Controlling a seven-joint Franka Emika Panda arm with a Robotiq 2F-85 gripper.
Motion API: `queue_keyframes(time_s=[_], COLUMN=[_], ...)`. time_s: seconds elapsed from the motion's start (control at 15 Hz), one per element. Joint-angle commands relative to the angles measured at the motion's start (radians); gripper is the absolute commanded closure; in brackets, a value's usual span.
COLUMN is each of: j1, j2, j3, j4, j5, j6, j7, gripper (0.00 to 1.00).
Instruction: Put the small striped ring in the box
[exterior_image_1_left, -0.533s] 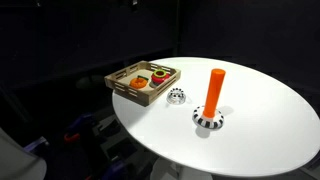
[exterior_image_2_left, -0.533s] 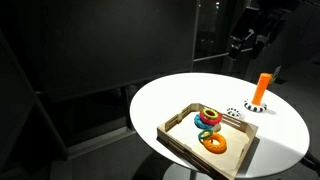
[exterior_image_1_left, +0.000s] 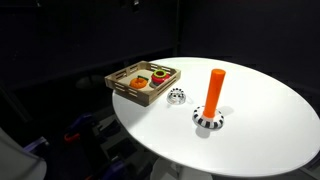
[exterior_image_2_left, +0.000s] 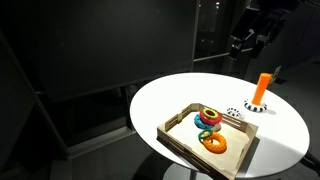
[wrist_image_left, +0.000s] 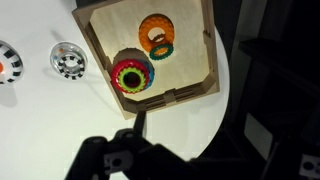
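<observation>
The small striped ring lies flat on the white round table, between the box and the orange peg. It also shows in an exterior view and in the wrist view, just outside the box's wall. The box is a shallow light-wood tray holding orange, red and green rings. My gripper hangs high above the table's far side, well away from the ring. In the wrist view its jaws look open and empty.
The orange peg stands upright with a larger black-and-white striped ring around its base; that ring shows at the wrist view's left edge. The table edge drops off into dark surroundings.
</observation>
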Motion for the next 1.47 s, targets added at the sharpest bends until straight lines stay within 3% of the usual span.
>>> queue_keyframes(time_s=[0.0,0.6,0.93,1.4], j1=[-0.033,-0.13,-0.127,-0.123], j2=[0.014,0.126,0.202,0.293], j3=[-0.018,-0.033,-0.075,-0.14], j4=[0.034,0.131,0.151,0.131], j5=[-0.055,-0.304,-0.301,-0.243], j6=[-0.001,-0.073,-0.078,0.005], j7=[0.018,0.083,0.064,-0.035], gripper=[0.0,0.0,0.0,0.0])
